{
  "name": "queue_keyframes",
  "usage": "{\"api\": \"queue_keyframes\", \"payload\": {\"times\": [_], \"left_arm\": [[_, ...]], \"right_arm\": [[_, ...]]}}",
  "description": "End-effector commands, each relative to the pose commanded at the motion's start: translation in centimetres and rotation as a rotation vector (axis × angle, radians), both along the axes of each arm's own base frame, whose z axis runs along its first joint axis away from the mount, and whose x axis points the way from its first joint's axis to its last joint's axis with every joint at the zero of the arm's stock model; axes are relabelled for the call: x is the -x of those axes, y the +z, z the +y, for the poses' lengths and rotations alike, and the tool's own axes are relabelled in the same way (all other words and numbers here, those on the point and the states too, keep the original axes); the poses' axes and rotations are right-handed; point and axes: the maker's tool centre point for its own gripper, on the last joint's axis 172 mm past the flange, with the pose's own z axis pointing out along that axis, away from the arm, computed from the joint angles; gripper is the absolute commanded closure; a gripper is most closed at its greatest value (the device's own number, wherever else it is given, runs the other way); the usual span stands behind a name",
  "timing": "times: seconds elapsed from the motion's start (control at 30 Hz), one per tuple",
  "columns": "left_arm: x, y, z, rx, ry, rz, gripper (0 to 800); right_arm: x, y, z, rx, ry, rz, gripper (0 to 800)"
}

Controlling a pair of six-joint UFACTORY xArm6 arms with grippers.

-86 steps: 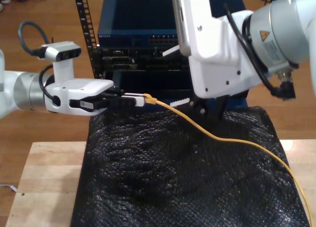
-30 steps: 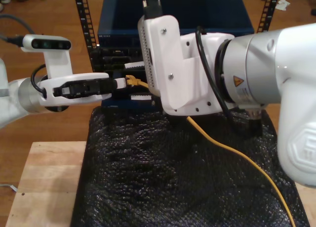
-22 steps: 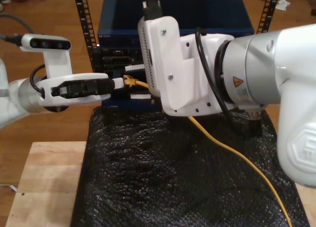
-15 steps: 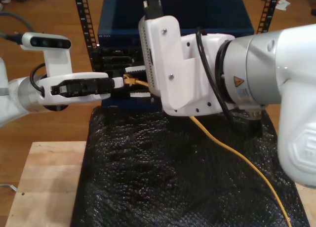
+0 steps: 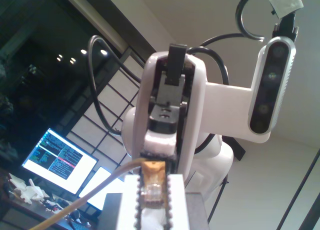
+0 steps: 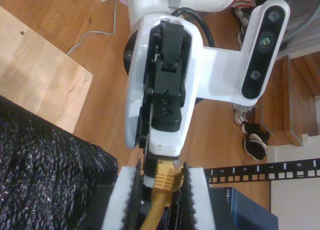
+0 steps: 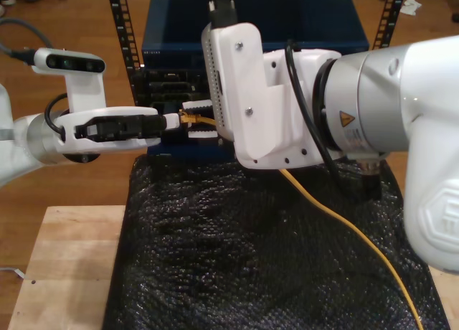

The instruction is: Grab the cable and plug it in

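Handing off the cable [image 7: 188, 116] — my first gripper [image 5: 152, 182] pinches its clear plug [image 5: 151, 195], while my second gripper [image 6: 160, 172] straddles the yellow boot [image 6: 165, 182] just behind. Can't tell if it's clamped yet. I'd grip square before releasing — no twisting.

The two grippers meet nose to nose over the cable [image 7: 337, 226] plug, the rack [image 7: 172, 86] close behind; the mat's [image 7: 215, 265] front lies open.

floor [image 7: 64, 14]: brown wood boards
table [image 7: 61, 265]: pale wood, under black bubbled sheet [image 7: 244, 251]
rack [image 7: 172, 36]: dark blue equipment behind
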Motion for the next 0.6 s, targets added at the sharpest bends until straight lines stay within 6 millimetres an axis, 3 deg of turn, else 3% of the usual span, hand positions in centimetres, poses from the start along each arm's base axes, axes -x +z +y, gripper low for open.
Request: {"api": "queue_keyframes", "payload": {"times": [0.37,0.6], "left_arm": [[0.03,-0.03,0.00,-0.002,-0.002,0.002,774],[0.05,-0.05,-0.01,-0.007,-0.008,0.011,774]], "right_arm": [[0.05,-0.31,-0.05,0.002,-0.001,0.005,658],[0.04,-0.37,-0.06,0.003,-0.002,0.005,750]]}}
